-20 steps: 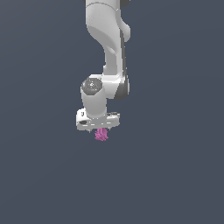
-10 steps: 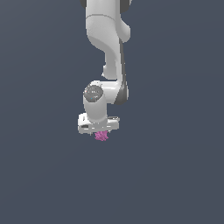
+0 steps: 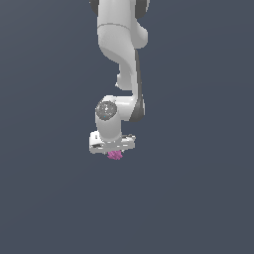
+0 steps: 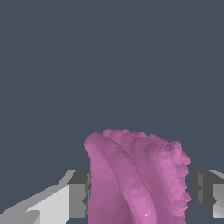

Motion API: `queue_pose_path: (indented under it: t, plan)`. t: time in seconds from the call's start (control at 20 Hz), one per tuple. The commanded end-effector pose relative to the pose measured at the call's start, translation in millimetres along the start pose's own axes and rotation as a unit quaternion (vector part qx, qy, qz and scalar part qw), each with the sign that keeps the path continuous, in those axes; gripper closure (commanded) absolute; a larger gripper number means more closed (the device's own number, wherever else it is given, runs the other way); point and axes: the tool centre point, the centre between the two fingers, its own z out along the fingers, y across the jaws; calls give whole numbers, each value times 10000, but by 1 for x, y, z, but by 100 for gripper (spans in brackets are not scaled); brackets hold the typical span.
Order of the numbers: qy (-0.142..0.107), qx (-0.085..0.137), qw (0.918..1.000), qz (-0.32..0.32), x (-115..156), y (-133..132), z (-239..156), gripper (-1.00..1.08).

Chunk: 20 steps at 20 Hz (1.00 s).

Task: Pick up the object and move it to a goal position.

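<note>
The object, a small magenta-pink lumpy blob (image 3: 115, 155), is just under my white gripper (image 3: 114, 153) in the exterior view, below the wrist of the arm. In the wrist view the blob (image 4: 135, 179) fills the space between my two grey fingers (image 4: 78, 194), which stand open on both its sides. The gripper is open around the blob. No goal marker shows in either view.
A plain dark blue-grey background (image 3: 198, 198) lies all around the arm in both views. No other objects or edges show.
The arm has moved down and slightly to the exterior view's right, towards the pink blob. The grip has not changed.
</note>
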Motion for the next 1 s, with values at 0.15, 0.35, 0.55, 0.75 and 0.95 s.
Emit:
queue_pose_path:
  t: [0.15, 0.35, 0.55, 0.75, 0.95]
  plan:
    - [2, 0, 10000, -2, 0, 0, 1, 108]
    - [3, -1, 10000, 1, 0, 0, 0, 108]
    - [3, -1, 10000, 1, -4, 1, -2, 108]
    - [3, -1, 10000, 1, -14, 1, -5, 108]
    - [3, -1, 10000, 1, -29, 3, -12, 108]
